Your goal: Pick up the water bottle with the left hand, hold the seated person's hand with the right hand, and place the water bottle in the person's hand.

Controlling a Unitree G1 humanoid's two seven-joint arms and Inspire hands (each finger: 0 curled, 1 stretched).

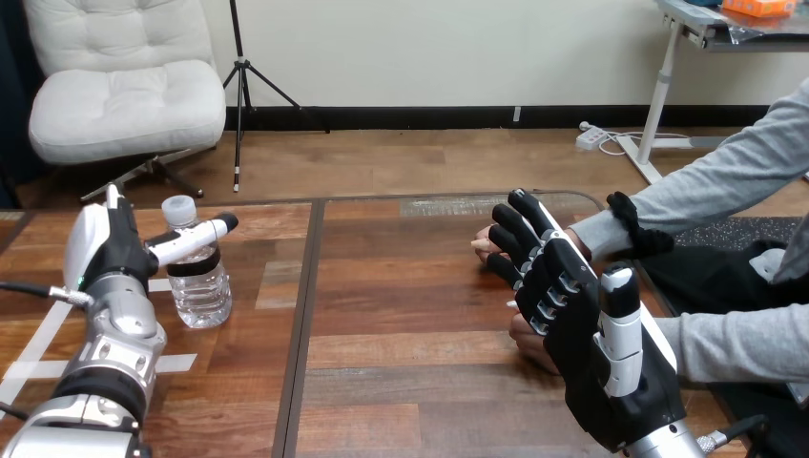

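- The water bottle [200, 286] stands upright on the wooden table [410, 382], white cap [178, 208] on and clear water up to the shoulder.
- The left hand [113, 250] is pressed in from the bottle's left at the level of its shoulder; it has not closed round the bottle.
- Well to the bottle's right, the right hand [572, 315] is spread wide with its palm showing, over the person's upper hand [485, 246] and lower hand [529, 345] — contact unclear, and nothing is clasped.
- Handling, as a judgement: nearly full, so fairly heavy; thin clear plastic, smooth and likely to dent or slip under a hard squeeze.
- Best hold — round the body at the dark band [196, 267], not the narrow neck.
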